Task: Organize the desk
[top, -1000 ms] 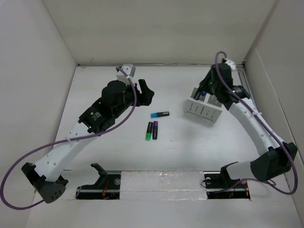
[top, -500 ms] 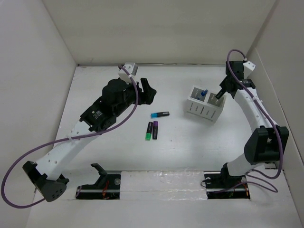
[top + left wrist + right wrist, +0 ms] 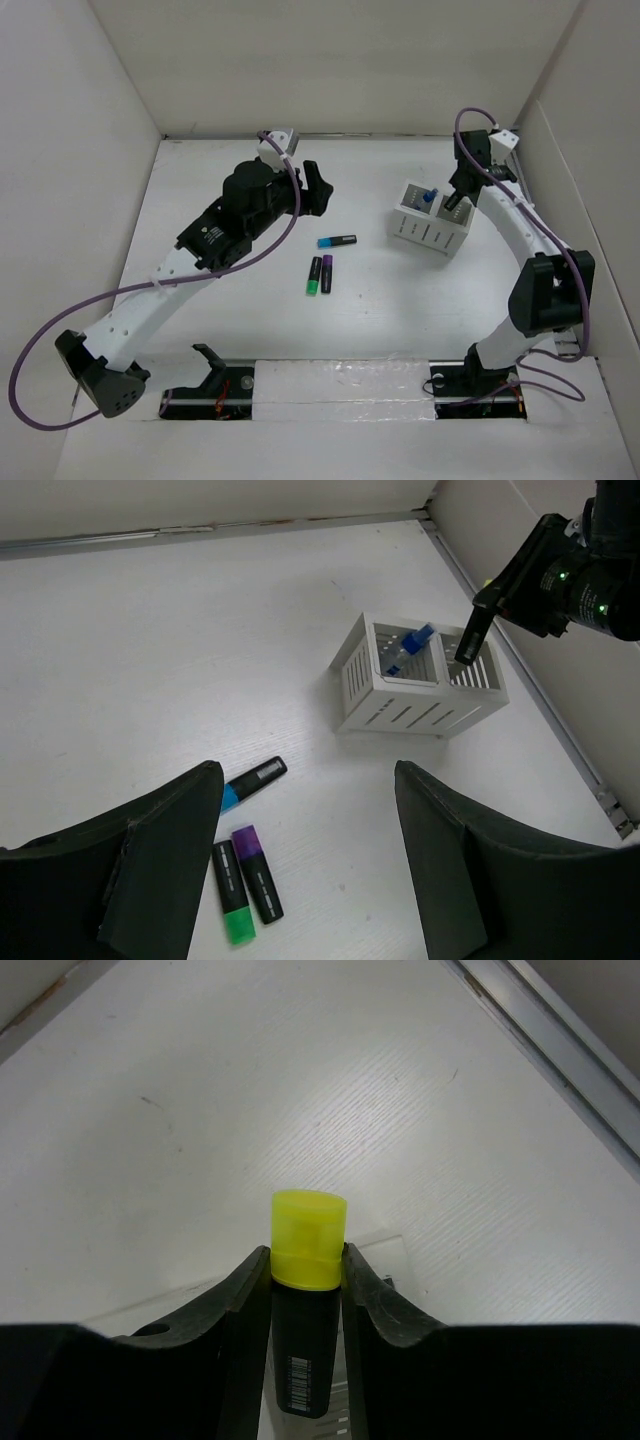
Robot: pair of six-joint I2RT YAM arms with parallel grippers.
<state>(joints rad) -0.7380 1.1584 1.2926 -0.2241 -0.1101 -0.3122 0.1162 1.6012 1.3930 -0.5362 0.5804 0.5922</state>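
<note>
Five highlighters counted. Three flat on the desk (image 3: 390,300), mid-table: blue (image 3: 337,241) alone, then green (image 3: 314,275) and purple (image 3: 326,273) side by side and touching, just nearer the arm bases. Fourth, blue-capped (image 3: 428,197), leaning in the pen holder (image 3: 428,232). Fifth, yellow-capped with black body (image 3: 307,1290), clamped between the right gripper (image 3: 458,195) fingers, cap toward the wrist camera.

One pen holder: white, slotted, right of centre. Yellow highlighter held over its right-hand compartment; tip inside or just above the rim, can't tell.

Left gripper (image 3: 308,770) spread wide, nothing between the fingers, hovering left of centre and looking down on the three loose highlighters and the holder.

Desk: matte white, flat, unmarked apart from faint grain in the wrist views. Under everything, running from the arm bases to the back wall, boxed in by white panels left, back and right.
</note>
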